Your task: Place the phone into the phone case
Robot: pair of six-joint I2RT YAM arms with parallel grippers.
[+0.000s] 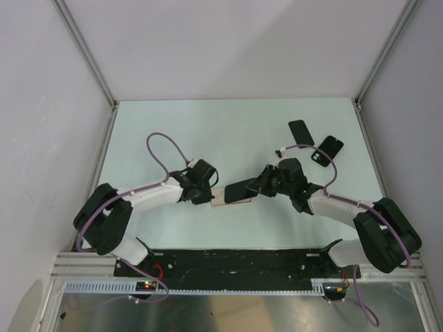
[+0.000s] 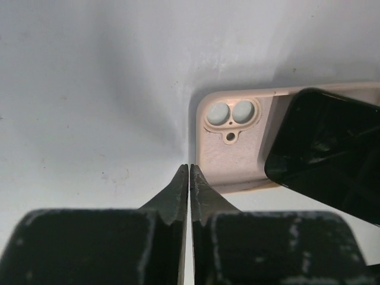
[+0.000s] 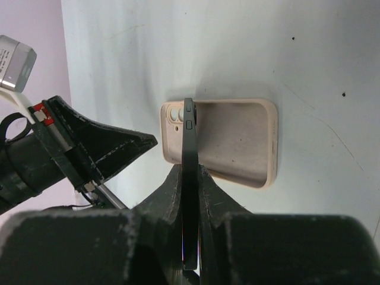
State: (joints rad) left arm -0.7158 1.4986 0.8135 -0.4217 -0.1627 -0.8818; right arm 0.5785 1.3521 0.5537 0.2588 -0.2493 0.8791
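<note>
The right tool [image 3: 189, 173] clamped a slim black smartphone [image 3: 189, 127] by its faces and held it at a slant, broad face up, over the beige silicone phone case [image 3: 237, 139], which lay hollow-up on the pale desk [image 1: 208, 131]. The left tool [image 2: 189, 178], shut and empty, sat just beside the case's camera corner. The phone was up and over the case but not yet seated; pressing it in remained.

From where I sit, the right corner post [image 1: 357, 104] of the frame stands at the far edge of the pale table [image 1: 173, 124]. Below and left of that post lies a flat black slab [image 1: 301, 132]. Further below the post lies a dark case [image 1: 327, 151], just beside the slab, apart from it. White walls [image 1: 235, 48] rise behind the post.
</note>
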